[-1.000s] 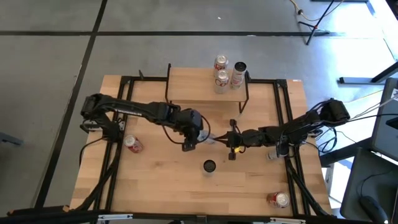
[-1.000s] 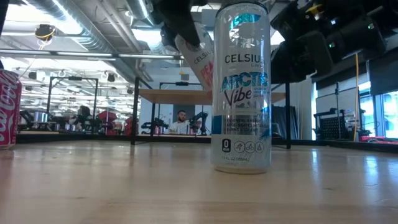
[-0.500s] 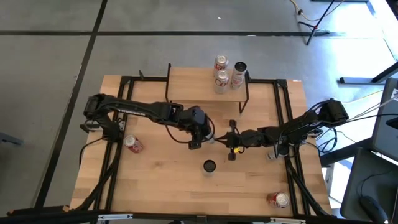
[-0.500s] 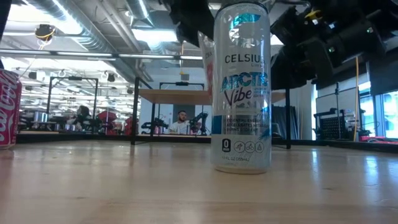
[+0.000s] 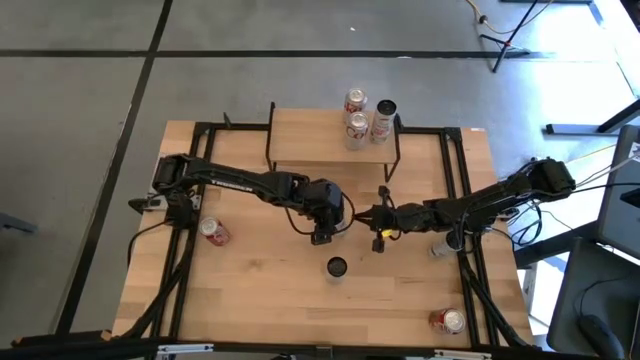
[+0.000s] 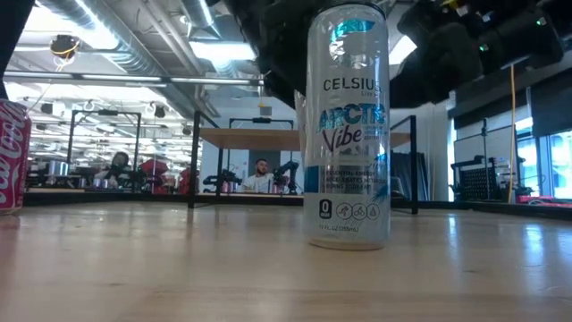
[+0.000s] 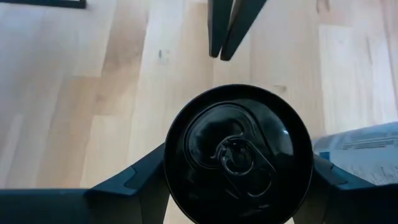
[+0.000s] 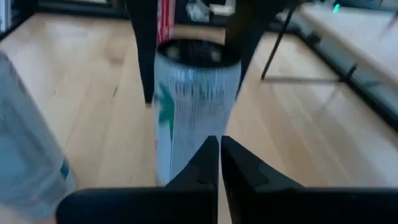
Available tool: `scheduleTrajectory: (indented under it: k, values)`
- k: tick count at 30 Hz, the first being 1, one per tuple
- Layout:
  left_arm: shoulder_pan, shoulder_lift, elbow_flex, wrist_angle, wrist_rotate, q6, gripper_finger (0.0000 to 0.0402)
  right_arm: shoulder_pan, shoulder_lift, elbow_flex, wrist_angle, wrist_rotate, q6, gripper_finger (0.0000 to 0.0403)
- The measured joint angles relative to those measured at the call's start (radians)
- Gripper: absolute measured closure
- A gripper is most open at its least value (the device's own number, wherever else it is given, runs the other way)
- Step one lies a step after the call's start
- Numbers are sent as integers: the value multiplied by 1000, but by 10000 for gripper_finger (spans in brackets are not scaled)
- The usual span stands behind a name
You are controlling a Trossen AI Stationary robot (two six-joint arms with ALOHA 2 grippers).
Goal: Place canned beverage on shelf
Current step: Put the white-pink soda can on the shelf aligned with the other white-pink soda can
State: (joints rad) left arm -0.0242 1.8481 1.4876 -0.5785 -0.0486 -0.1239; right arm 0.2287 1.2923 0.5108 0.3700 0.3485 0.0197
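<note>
My left gripper (image 5: 325,222) is over the middle of the table, holding a slim white can with a black top (image 7: 239,155), also seen in the right wrist view (image 8: 196,106). My right gripper (image 5: 378,222) is shut and empty, just to the right of that can, pointing at it (image 8: 219,155). The shelf (image 5: 310,140) stands at the table's far side on black legs, with three cans (image 5: 356,128) upright on its right end. A Celsius can (image 6: 347,125) stands on its base on the table in front of the grippers (image 5: 336,267). My left gripper pinches the can's upper wall (image 7: 177,171) between its two fingers, one on each side just below the black top. The fingers (image 8: 144,56) come from above, pointing down. The can sits upright; my right gripper's fingers hide its base.
A red can (image 5: 213,232) stands at the table's left and shows in the low view (image 6: 11,156). Another red can (image 5: 450,320) stands near the front right corner. A can (image 5: 440,245) stands under my right arm. People and equipment show in the room behind.
My left gripper has gone toward the table's right edge with the can, closer to my right gripper. The can, tilted a second ago, now stands upright in the hold and is hidden behind the Celsius can in the low view.
</note>
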Motion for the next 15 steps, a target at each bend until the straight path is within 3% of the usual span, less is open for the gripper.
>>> scheduleTrajectory:
  k: [6,15]
  values:
    - [-3,-1,0,38,14,0,174,0,0,-1,-7,0,34,374]
    - [-3,-1,0,52,14,0,152,0,-1,-1,-15,-1,54,242]
